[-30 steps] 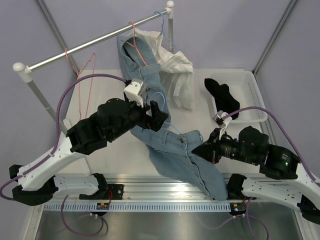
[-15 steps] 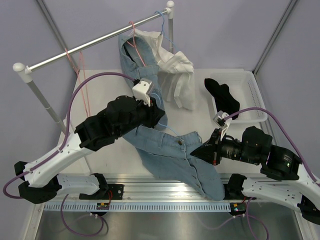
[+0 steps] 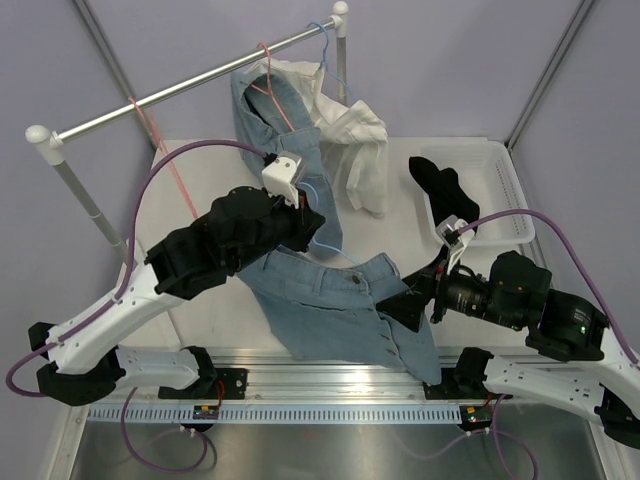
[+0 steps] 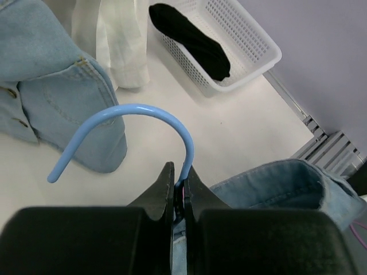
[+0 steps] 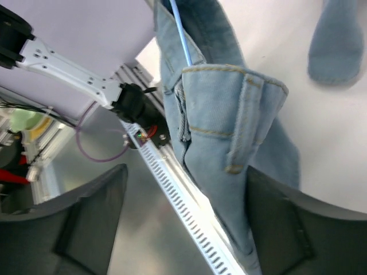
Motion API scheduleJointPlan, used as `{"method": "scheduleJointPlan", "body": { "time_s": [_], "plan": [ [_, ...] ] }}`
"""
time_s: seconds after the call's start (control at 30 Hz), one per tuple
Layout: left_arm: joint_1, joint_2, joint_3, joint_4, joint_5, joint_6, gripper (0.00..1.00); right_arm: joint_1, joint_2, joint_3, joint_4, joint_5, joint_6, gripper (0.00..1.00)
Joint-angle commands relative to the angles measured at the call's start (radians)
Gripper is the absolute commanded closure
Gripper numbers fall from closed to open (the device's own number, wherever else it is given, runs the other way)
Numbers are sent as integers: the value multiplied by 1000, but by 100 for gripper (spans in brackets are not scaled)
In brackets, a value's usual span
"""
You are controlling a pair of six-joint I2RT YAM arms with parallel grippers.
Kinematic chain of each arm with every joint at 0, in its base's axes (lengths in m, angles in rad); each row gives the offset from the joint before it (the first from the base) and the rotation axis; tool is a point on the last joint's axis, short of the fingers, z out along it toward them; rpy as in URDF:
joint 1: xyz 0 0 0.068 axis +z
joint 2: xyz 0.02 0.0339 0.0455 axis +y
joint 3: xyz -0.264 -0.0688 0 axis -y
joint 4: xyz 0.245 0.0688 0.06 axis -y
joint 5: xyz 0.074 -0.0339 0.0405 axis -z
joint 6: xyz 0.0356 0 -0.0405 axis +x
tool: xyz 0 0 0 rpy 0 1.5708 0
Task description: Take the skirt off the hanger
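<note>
From above, you see a black cloth lying in the white basket (image 3: 505, 235) at the right of the bench (image 3: 225, 320), and a hanger (image 3: 170, 165), which hangs pink and bare from the rail (image 3: 190, 88) at the left. I judge the skirt is still on its hanger. Both arms are busy with the skirt (image 3: 330, 305), which spreads over the bench toward the near edge. The left end effector (image 3: 305, 218) is at the top of a light-blue hanger (image 3: 325, 235), and the right end effector (image 3: 400, 300) is at the waistband, probably so that one arm lifts while the other steadies the cloth. A white shirt (image 3: 355, 135) hangs on the rail behind. In the left wrist view, the left end effector (image 4: 178, 172) is closed on the wire just under the hook of the light-blue hanger (image 4: 137, 109). You also see the white bench (image 4: 229, 132), the black cloth in its basket (image 4: 252, 51), and grey walls behind. In the right wrist view, the right end effector (image 5: 186, 177) stands open. Its fingers (image 5: 92, 223) are wide on both sides of the skirt (image 5: 223, 114) and do not pinch it. Below is the slotted metal edge (image 5: 183, 223) of the bench.
</note>
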Motion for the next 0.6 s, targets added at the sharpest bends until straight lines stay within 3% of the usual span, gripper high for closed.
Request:
{"method": "scheduleJointPlan", "body": {
  "time_s": [0.0,0.1,0.57],
  "plan": [
    [8,3,122,32,-43,35,100,7,14,50,-25,78,0,11],
    [9,11,168,19,-31,44,100,5,-11,38,-55,83,-9,3],
    [12,-17,283,-34,15,47,100,7,-136,-126,-33,104,-28,8]
  ]
}}
